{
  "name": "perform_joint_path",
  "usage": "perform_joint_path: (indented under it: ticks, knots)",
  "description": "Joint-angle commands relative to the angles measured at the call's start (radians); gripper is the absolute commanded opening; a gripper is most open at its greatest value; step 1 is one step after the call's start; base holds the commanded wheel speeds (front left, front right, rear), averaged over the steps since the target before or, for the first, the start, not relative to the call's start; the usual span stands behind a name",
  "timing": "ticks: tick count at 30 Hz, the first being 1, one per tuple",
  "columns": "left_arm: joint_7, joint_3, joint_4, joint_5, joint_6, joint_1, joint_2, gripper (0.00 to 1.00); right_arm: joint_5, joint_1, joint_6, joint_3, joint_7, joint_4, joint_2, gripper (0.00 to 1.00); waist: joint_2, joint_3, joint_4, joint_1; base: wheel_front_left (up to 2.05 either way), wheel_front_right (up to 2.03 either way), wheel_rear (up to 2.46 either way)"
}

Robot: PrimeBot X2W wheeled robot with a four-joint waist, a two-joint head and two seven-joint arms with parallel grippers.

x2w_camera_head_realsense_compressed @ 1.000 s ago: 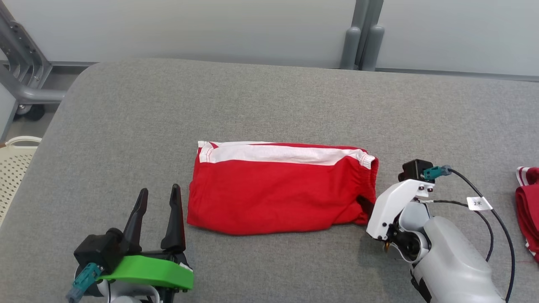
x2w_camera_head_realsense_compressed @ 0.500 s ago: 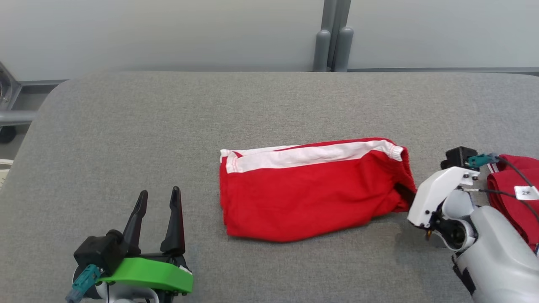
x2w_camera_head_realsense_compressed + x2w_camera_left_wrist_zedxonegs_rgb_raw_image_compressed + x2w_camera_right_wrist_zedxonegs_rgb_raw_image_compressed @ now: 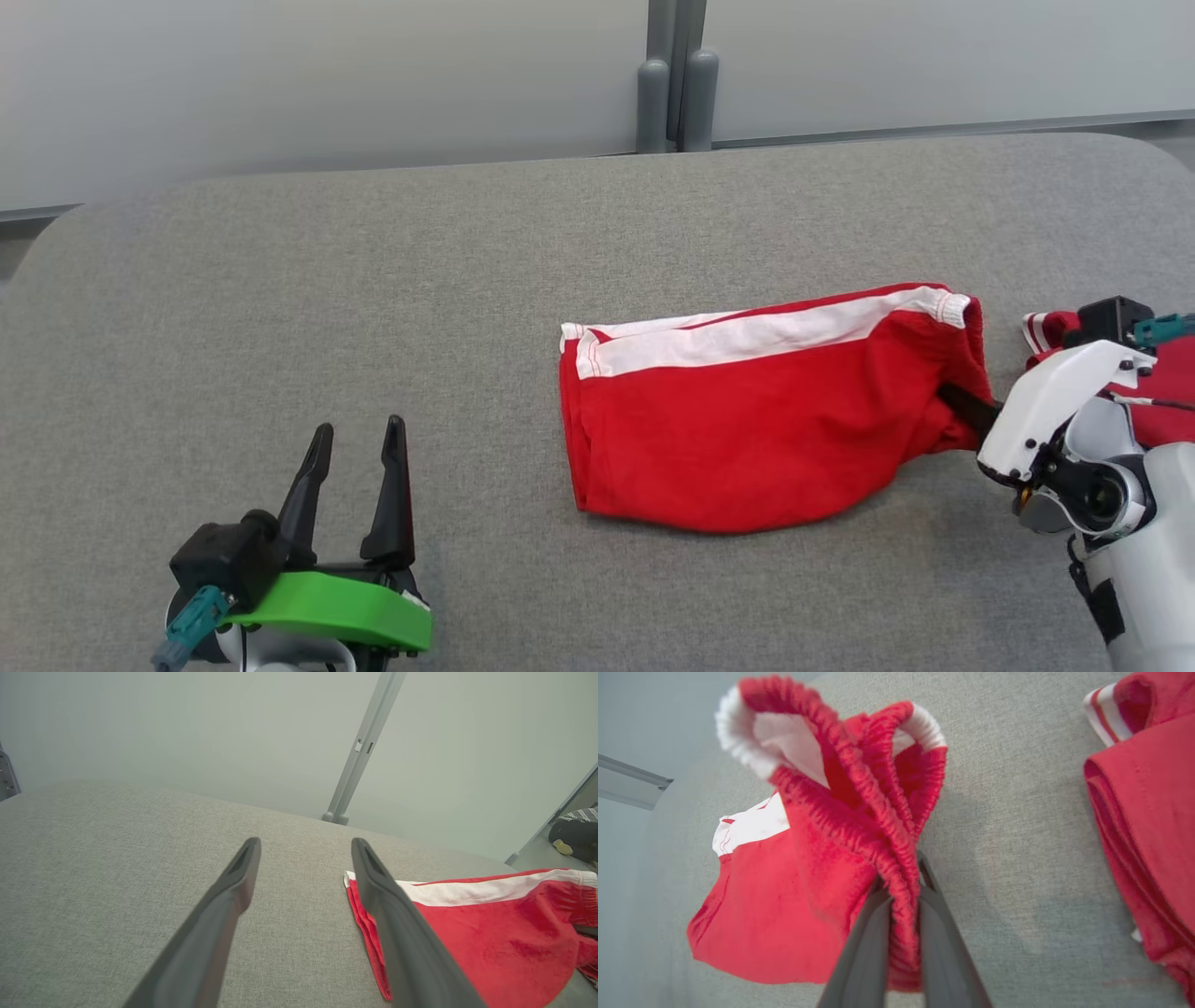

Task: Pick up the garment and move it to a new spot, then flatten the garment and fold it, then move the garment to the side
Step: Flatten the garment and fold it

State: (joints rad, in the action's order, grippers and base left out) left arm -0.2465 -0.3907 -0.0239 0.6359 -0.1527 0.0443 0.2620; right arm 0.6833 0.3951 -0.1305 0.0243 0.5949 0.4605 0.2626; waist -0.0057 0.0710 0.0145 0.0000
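The garment is soft red cloth with a ribbed waistband, on a table of matt grey, coarse-woven fabric. The left gripper has smooth, matt dark fingers and a smooth green plastic mount.

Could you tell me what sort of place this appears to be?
Likely an indoor garment-folding test room: grey fabric-covered table, plain pale partition walls, red-and-white fabric shorts beside another folded red garment.

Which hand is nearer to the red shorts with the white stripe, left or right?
Right. The right hand is shut on the waistband at the right end of the shorts. The left hand stands open, apart from them, off their left end.
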Motion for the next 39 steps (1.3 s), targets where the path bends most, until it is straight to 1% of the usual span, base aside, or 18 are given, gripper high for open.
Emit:
perform_joint_path:
  ticks: [1, 2, 3, 6, 10, 17, 22, 27, 28, 32, 39]
  knots:
    - [0.001, -0.001, -0.002, 0.003, 0.003, 0.01, 0.001, 1.0, 0.025, -0.012, 0.0, 0.018, 0.022, -0.017, -0.025, 0.0, 0.0057, -0.003, -0.004, 0.0, 0.0, 0.0, 0.0]
    - [0.002, -0.002, -0.002, 0.004, 0.003, 0.011, 0.001, 1.0, 0.032, -0.016, 0.0, 0.028, 0.037, -0.031, -0.04, 0.0, 0.0057, -0.005, -0.005, 0.0, 0.0, 0.0, 0.0]
    - [0.002, -0.002, -0.002, 0.004, 0.003, 0.011, 0.001, 1.0, 0.032, -0.016, 0.0, 0.028, 0.037, -0.031, -0.04, 0.0, 0.0057, -0.005, -0.005, 0.0, 0.0, 0.0, 0.0]
    - [0.003, -0.003, -0.002, 0.005, 0.003, 0.015, 0.004, 1.0, 0.044, -0.028, 0.0, 0.049, 0.074, -0.078, -0.08, 0.0, 0.0057, -0.009, -0.003, 0.0, 0.0, 0.0, 0.0]
    - [0.003, -0.003, 0.0, 0.007, 0.001, 0.015, 0.007, 1.0, 0.026, -0.041, 0.0, 0.055, 0.109, -0.155, -0.117, 0.0, 0.0057, -0.013, 0.009, 0.0, 0.0, 0.0, 0.0]
    - [0.003, -0.005, 0.0, 0.012, 0.002, 0.018, 0.005, 1.0, -0.027, -0.051, 0.0, 0.037, 0.153, -0.271, -0.17, 0.0, 0.0057, -0.017, 0.047, 0.0, 0.0, 0.0, 0.0]
    - [0.001, -0.011, 0.0, 0.012, 0.006, 0.022, -0.003, 1.0, -0.064, -0.043, 0.0, 0.005, 0.174, -0.297, -0.199, 0.0, 0.0057, -0.02, 0.082, 0.0, 0.0, 0.0, 0.0]
    - [0.001, -0.021, -0.001, 0.004, 0.009, 0.032, -0.008, 1.0, -0.099, -0.02, 0.0, -0.027, 0.17, -0.262, -0.209, 0.0, 0.0057, -0.021, 0.121, 0.0, 0.0, 0.0, 0.0]
    - [0.002, -0.025, -0.003, 0.002, 0.01, 0.038, -0.011, 1.0, -0.103, -0.013, 0.0, -0.04, 0.161, -0.228, -0.211, 0.0, 0.0057, -0.021, 0.137, 0.0, 0.0, 0.0, 0.0]
    - [0.002, -0.036, -0.008, 0.0, 0.017, 0.05, -0.019, 1.0, -0.118, 0.011, 0.0, -0.067, 0.138, -0.14, -0.211, 0.0, 0.0057, -0.018, 0.167, 0.0, 0.0, 0.0, 0.0]
    - [-0.003, -0.05, -0.027, -0.003, 0.026, 0.061, -0.041, 1.0, -0.154, 0.059, 0.0, -0.117, 0.093, -0.009, -0.211, 0.0, 0.0057, -0.014, 0.203, 0.0, 0.0, 0.0, 0.0]
